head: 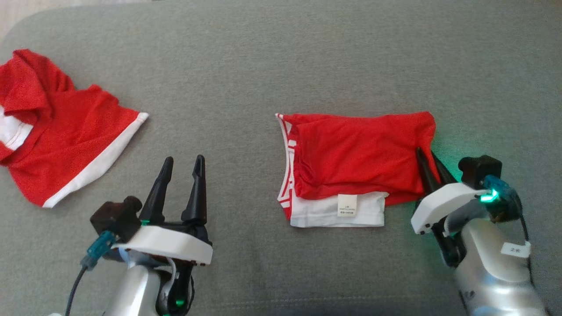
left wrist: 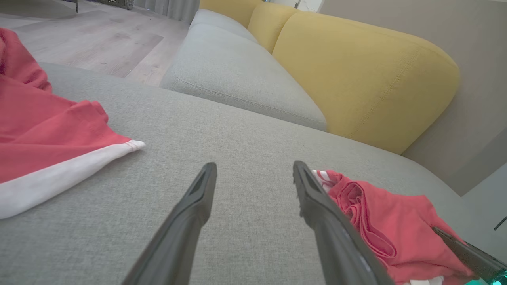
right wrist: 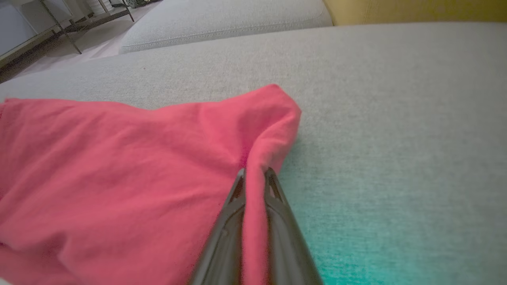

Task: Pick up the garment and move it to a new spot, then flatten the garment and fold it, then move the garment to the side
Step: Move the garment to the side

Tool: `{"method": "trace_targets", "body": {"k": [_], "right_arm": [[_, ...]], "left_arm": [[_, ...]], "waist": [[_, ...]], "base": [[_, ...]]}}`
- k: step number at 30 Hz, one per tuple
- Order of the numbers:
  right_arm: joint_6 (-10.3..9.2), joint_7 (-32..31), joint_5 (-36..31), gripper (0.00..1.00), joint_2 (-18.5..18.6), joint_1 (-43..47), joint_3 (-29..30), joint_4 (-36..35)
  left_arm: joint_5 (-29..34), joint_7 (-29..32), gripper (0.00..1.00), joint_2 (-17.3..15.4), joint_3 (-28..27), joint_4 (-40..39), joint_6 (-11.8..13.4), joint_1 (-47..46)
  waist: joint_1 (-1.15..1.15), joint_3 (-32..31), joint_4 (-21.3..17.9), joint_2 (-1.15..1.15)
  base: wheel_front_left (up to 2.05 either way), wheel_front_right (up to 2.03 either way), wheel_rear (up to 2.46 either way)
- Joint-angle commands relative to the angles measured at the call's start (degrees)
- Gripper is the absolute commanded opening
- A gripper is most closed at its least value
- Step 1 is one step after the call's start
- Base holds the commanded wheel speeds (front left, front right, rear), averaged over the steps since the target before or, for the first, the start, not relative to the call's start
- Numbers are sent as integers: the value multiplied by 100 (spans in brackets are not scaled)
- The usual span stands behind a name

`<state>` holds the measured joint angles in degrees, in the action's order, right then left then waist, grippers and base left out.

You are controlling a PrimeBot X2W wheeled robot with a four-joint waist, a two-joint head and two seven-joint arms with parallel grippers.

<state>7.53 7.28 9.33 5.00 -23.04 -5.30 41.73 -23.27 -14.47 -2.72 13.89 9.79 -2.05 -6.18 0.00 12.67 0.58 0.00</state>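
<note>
A crumpled red shirt with white trim (head: 61,131) lies at the far left of the grey fabric cushion (head: 246,66). The left gripper (head: 184,159) hovers at the near edge, fingers spread and empty. Right of centre lies the folded red-and-white cloth garment (head: 355,158), and the right gripper (head: 425,152) pinches its right edge.

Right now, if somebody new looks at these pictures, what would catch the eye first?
A folded red garment with a white label lies mid-right on the gray cushion, and the right gripper is shut on its right edge. A second red garment with white trim lies rumpled at far left; the open left gripper hovers between them.
</note>
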Motion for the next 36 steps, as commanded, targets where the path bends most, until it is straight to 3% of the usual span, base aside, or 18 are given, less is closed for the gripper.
{"method": "trace_targets", "body": {"k": [1, 5, 10, 14, 18, 20, 25, 33, 34, 36], "right_arm": [[-4, 121, -99, 0, 127, -206, -167, -147], [-4, 313, -375, 0, 630, -462, -423, -346], [-4, 168, -358, 0, 1611, -756, -699, -664], [-4, -82, -120, 0, 2446, -890, -542, -720], [-4, -308, 176, 0, 2927, -957, -155, -593], [-4, -508, 497, 0, 2893, -998, 254, -457], [-4, -685, 317, 0, 2994, -1074, 747, -517], [-4, -825, 34, 0, 2786, -1117, 1181, -764], [-4, -847, 12, 26, 2762, -1109, 1206, -795], [-4, -875, -8, 100, 2711, -1092, 1279, -854]], "left_arm": [[33, -52, 100, -16, -194, -148, -16, -186], [77, -52, 100, -16, -213, -171, -27, -201], [101, -52, 100, -16, -208, -214, -46, -259], [66, -52, 100, -16, -191, -249, -62, -304], [98, -52, 100, -16, -182, -256, -93, -384], [115, -52, 100, -16, -194, -265, -111, -428], [144, -52, 100, -16, -320, -302, -116, -521], [232, -52, 100, -16, -353, -272, -177, -628], [233, -52, 100, -16, -365, -263, -180, -641], [228, -52, 100, -16, -384, -244, -184, -655]], "waist": [[0, -24, -74, 0], [0, -14, -248, 0], [0, 88, -388, 0], [0, 244, -431, 0], [0, 422, -427, 0], [0, 516, -412, 0], [0, 782, -423, 0], [0, 971, -426, 0], [0, 974, -427, 0], [0, 958, -431, 0]], "base": [[0, 0, 0], [0, 0, 0], [0, 0, 0], [0, 0, 0], [0, 0, 0], [0, 0, 0], [0, 0, 0], [0, 0, 0], [0, 0, 0], [0, 0, 0]]}}
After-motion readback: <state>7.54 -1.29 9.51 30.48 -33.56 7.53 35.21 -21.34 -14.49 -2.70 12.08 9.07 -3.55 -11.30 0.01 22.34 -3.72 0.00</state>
